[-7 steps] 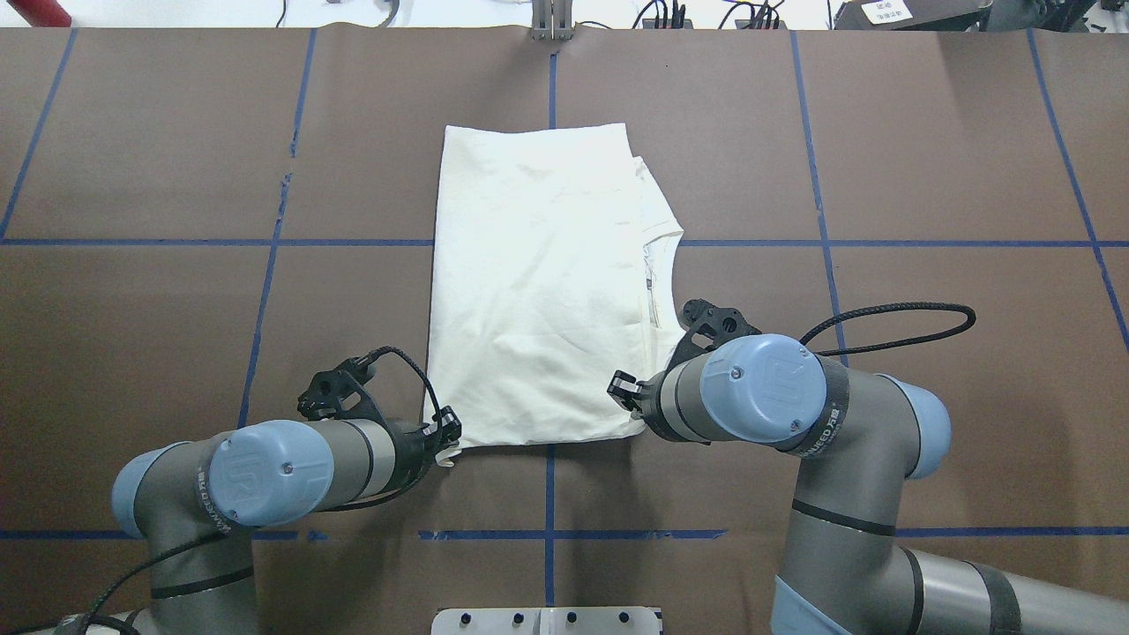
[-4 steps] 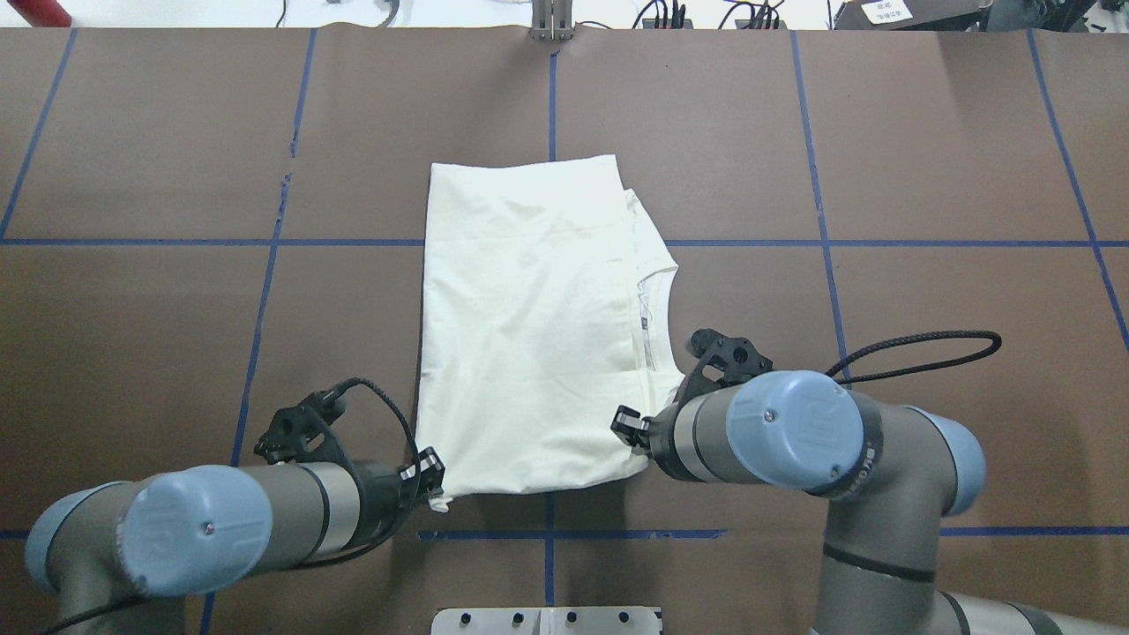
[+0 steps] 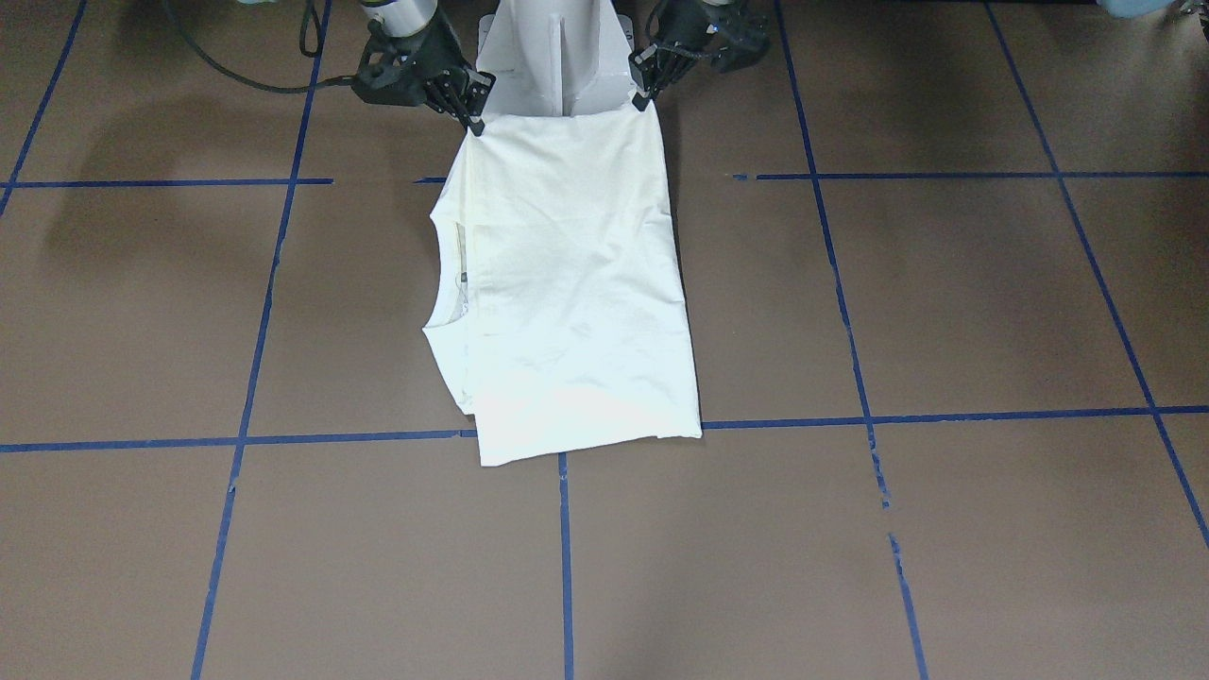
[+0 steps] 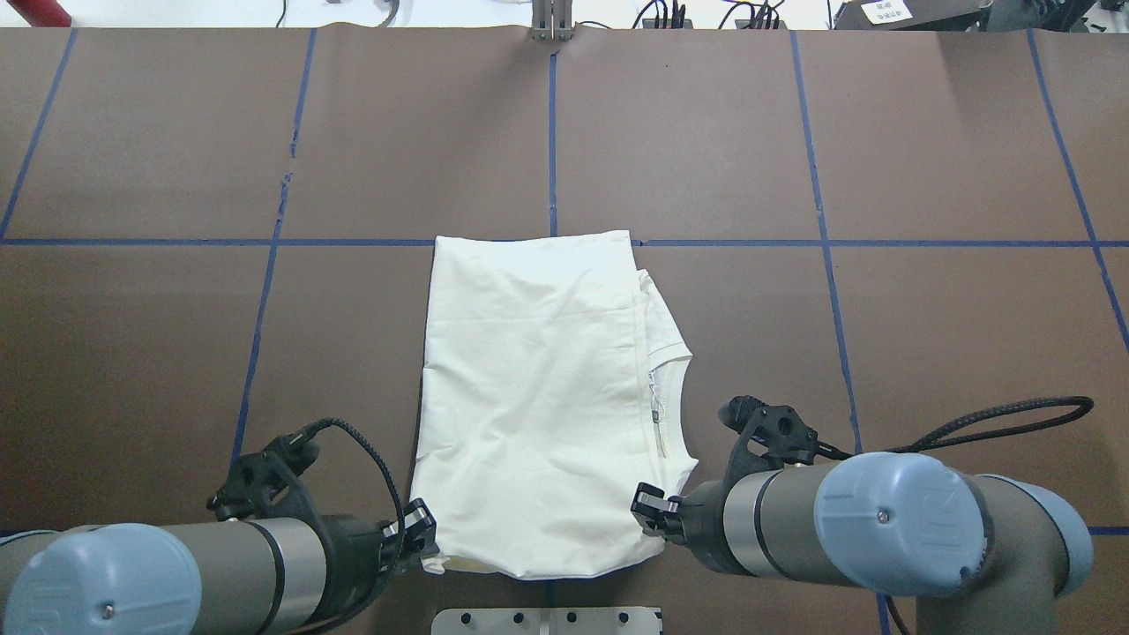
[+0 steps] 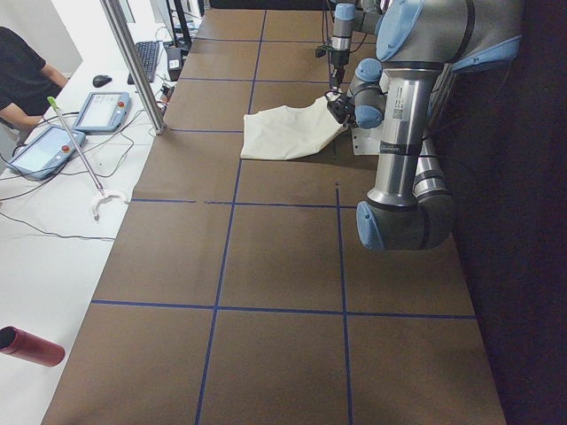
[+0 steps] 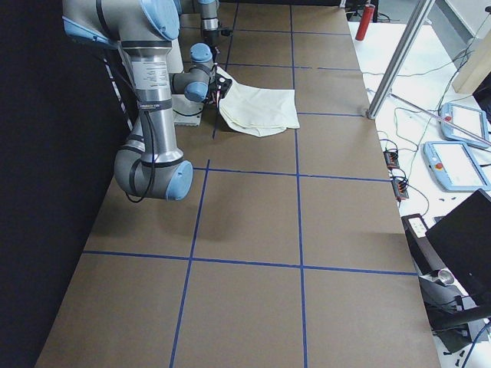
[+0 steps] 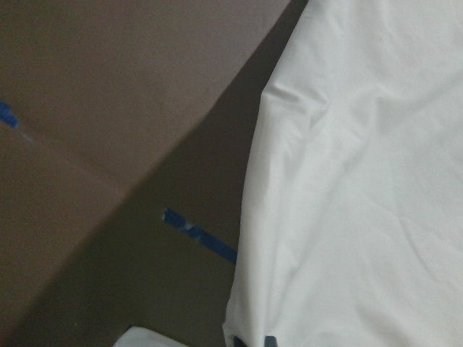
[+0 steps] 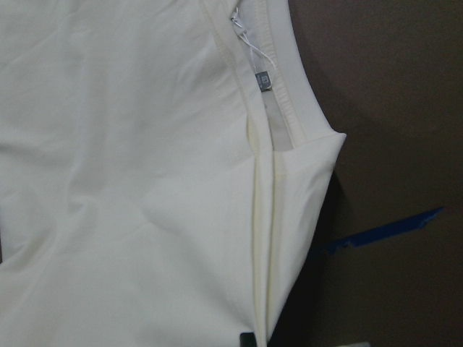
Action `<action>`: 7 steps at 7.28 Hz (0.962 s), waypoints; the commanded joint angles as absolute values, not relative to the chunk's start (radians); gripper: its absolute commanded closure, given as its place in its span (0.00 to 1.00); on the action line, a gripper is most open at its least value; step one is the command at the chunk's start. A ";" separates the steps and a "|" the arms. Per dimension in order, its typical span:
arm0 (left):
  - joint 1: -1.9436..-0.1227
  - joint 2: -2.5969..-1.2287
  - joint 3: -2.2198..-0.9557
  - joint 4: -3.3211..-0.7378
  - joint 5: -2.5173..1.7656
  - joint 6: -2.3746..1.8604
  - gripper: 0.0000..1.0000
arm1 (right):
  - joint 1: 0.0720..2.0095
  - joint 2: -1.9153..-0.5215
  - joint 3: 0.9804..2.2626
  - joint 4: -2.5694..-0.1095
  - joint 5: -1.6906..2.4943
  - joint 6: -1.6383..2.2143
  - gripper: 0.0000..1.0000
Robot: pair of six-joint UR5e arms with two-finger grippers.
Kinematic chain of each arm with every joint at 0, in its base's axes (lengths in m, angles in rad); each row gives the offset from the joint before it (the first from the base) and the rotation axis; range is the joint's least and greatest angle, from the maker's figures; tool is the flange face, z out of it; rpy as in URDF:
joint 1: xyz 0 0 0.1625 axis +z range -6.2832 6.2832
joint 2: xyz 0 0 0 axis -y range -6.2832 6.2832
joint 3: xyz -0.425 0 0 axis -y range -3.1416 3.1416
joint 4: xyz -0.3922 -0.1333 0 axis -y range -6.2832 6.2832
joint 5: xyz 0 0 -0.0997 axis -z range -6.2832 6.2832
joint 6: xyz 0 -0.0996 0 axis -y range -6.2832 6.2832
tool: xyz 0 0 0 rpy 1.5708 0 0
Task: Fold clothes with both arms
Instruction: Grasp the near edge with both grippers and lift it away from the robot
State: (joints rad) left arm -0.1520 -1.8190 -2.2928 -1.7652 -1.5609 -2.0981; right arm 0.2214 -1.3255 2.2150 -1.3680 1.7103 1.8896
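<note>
The clothes are one cream-white shirt [image 4: 538, 397], folded into a long strip with its plain side up, and no print shows. Its collar [image 4: 675, 388] points to the overhead view's right. My left gripper [image 4: 422, 540] is shut on the near left corner. My right gripper [image 4: 648, 511] is shut on the near right corner. In the front-facing view the shirt [image 3: 567, 283] hangs from the left gripper [image 3: 645, 90] and the right gripper [image 3: 472, 113]. Its near edge is raised over the base and the far part lies flat. Both wrist views show cloth [image 7: 362, 181] [image 8: 130, 181] close up.
The white pedestal base [image 4: 547, 620] sits right under the held edge. Blue tape lines [image 4: 176, 242] grid the brown table. At the table's far side a person [image 5: 27, 80] sits by tablets [image 5: 102, 111] and a metal post [image 5: 133, 62]. A red bottle [image 5: 31, 345] lies off the table.
Both arms have drawn back toward the base, dragging the shirt with them. Its far edge slid from the table's far part to the middle tape line.
</note>
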 commanded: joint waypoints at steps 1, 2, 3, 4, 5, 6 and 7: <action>-0.352 -1.938 -2.202 -1.712 -1.616 -1.920 1.00 | 0.407 -1.231 2.095 -1.367 1.829 1.882 1.00; -0.424 -1.997 -2.104 -1.710 -1.652 -1.840 1.00 | 0.473 -1.171 2.000 -1.361 1.885 1.862 1.00; -0.463 -2.005 -2.045 -1.712 -1.654 -1.777 1.00 | 0.517 -1.143 1.946 -1.362 1.887 1.812 1.00; -0.492 -2.020 -1.996 -1.718 -1.654 -1.725 1.00 | 0.546 -1.106 1.883 -1.362 1.888 1.789 1.00; -0.506 -2.038 -1.943 -1.729 -1.651 -1.712 1.00 | 0.570 -1.057 1.808 -1.362 1.905 1.786 1.00; -0.514 -2.068 -1.884 -1.749 -1.649 -1.704 1.00 | 0.589 -1.034 1.769 -1.361 1.922 1.757 1.00; -0.528 -2.081 -1.838 -1.773 -1.646 -1.701 1.00 | 0.598 -1.010 1.722 -1.361 1.933 1.743 1.00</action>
State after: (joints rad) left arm -0.5117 -2.0591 -1.8991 -1.7474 -1.6489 -1.7103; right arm 0.5804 -1.0435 1.7827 -1.3611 1.9167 1.7647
